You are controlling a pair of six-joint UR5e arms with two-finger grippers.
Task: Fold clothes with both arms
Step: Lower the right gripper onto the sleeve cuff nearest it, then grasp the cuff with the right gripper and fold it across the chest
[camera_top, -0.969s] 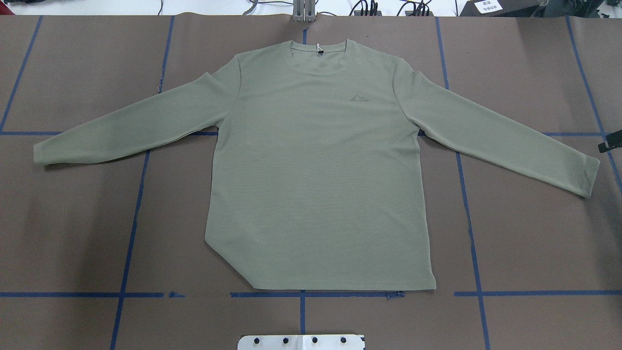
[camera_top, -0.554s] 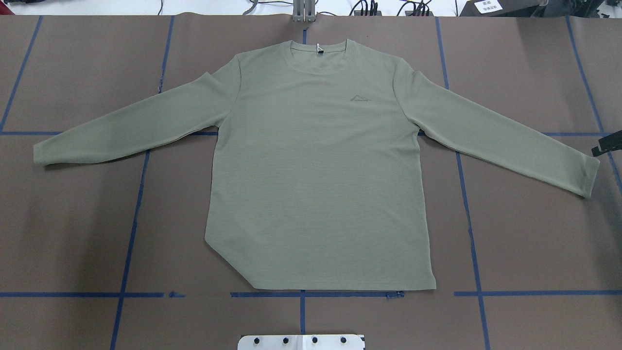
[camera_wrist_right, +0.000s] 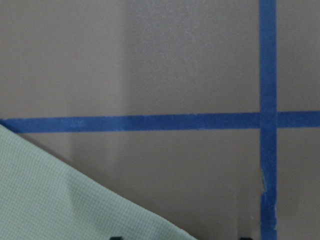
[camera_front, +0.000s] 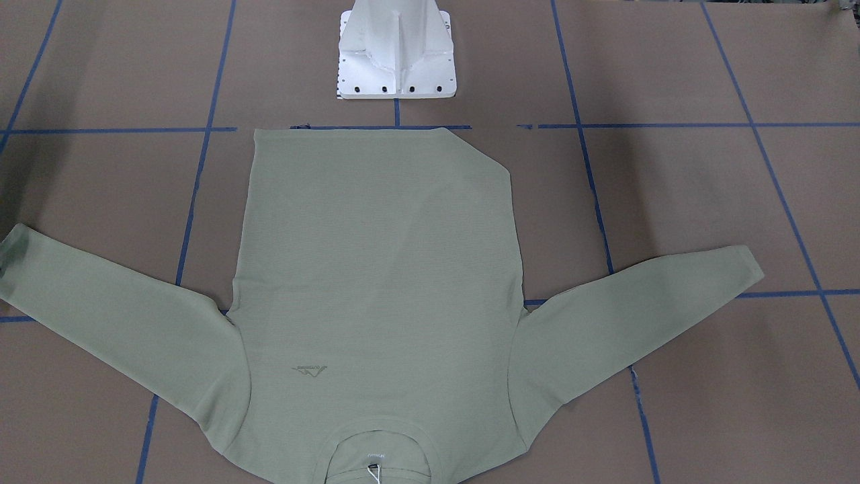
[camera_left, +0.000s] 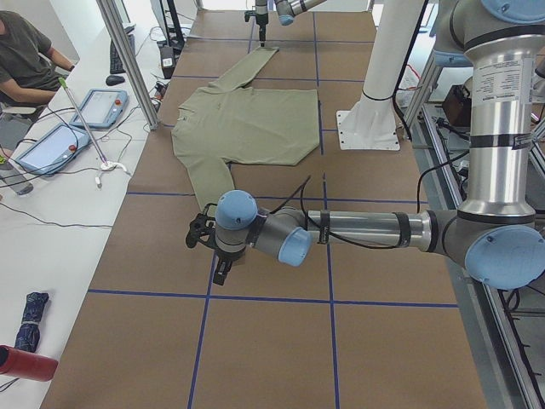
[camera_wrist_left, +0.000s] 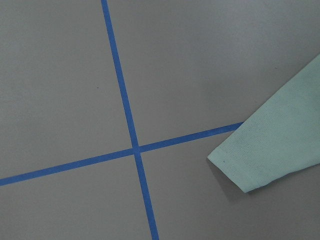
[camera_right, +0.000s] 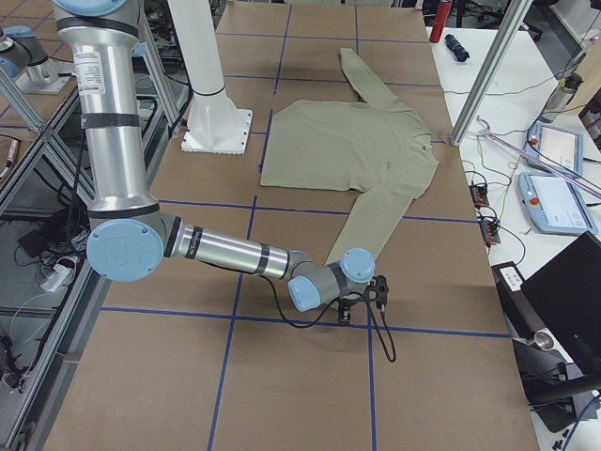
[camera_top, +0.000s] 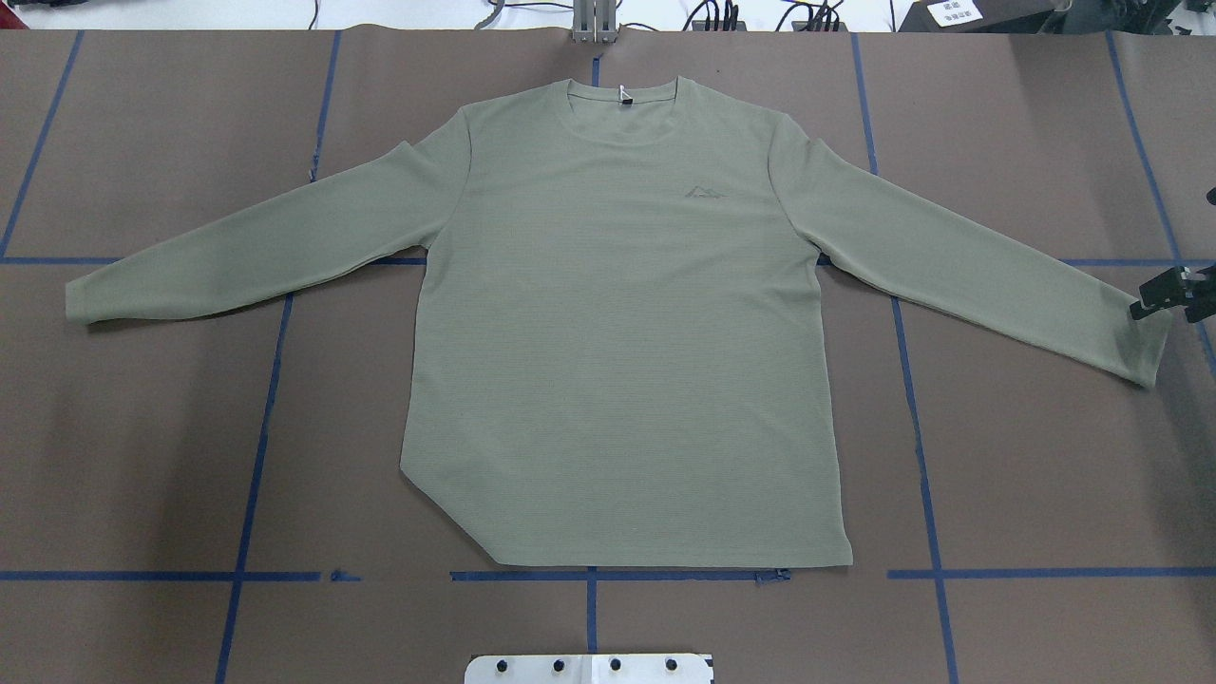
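The pale sage-green shirt (camera_top: 617, 332) lies flat and face up on the brown table, collar away from the robot, both sleeves spread out. Its near-left hem corner (camera_top: 446, 518) is cut off on a diagonal. My right gripper (camera_top: 1149, 302) hangs low at the right sleeve's cuff (camera_top: 1145, 347). In the right wrist view, two dark tips show far apart at the bottom edge over the sleeve (camera_wrist_right: 60, 195), so it is open. My left gripper (camera_left: 209, 251) hangs well above the table just beyond the left cuff (camera_wrist_left: 270, 155). It shows only in the exterior left view, and it is open.
The white pedestal base (camera_front: 398, 54) stands at the near edge behind the hem. Blue tape lines (camera_top: 275, 380) grid the table. A seated operator (camera_left: 25, 51) and tablets (camera_left: 51, 141) are at the side bench, with a metal post (camera_left: 128, 60) nearby.
My right gripper has moved in from the right edge toward the right cuff and now reaches its end. The shirt has not moved.
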